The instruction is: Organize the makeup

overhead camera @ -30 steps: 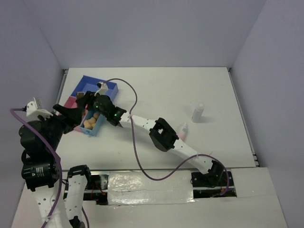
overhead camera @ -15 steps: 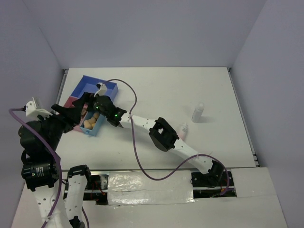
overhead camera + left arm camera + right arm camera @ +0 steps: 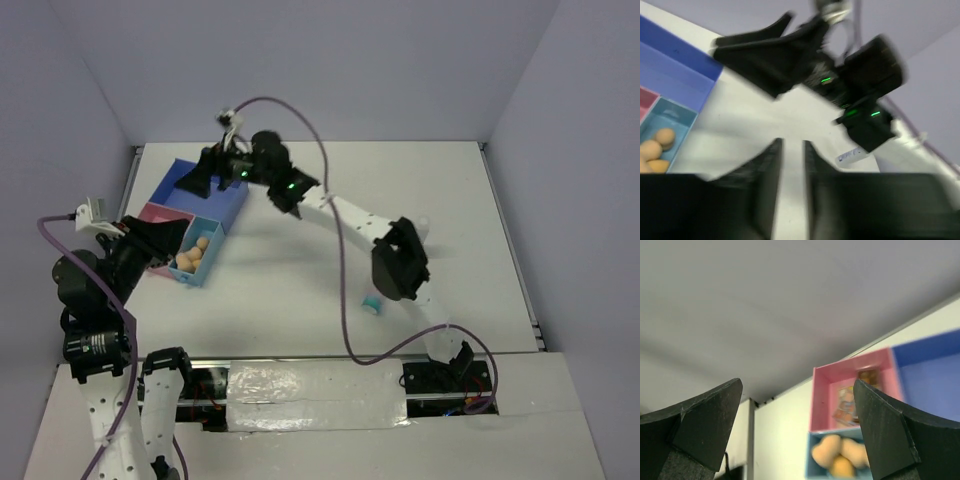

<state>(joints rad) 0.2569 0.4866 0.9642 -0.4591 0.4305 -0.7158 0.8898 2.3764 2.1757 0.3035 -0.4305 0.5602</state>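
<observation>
Several peach sponges (image 3: 193,256) lie in the teal compartment; they also show in the left wrist view (image 3: 653,150) and the right wrist view (image 3: 840,454). Eyeshadow palettes (image 3: 854,401) lie in the pink compartment. The white-pink-teal tube (image 3: 372,300) lies on the table by the right arm. The white bottle (image 3: 421,224) is mostly hidden behind that arm. My right gripper (image 3: 205,172) (image 3: 797,385) hangs wide open and empty above the tray's blue compartment. My left gripper (image 3: 165,238) (image 3: 792,142) is empty beside the tray, its jaws a narrow gap apart.
The blue, pink and teal tray (image 3: 222,187) sits at the far left of the table. The right arm (image 3: 400,262) stretches across the middle. Its purple cable (image 3: 345,300) loops over the table. Walls close the back and sides.
My right gripper has risen from the pink compartment and swung back over the blue one. The right arm's elbow has shifted right, uncovering the tube's teal end but covering its upper part. My left gripper has moved slightly right.
</observation>
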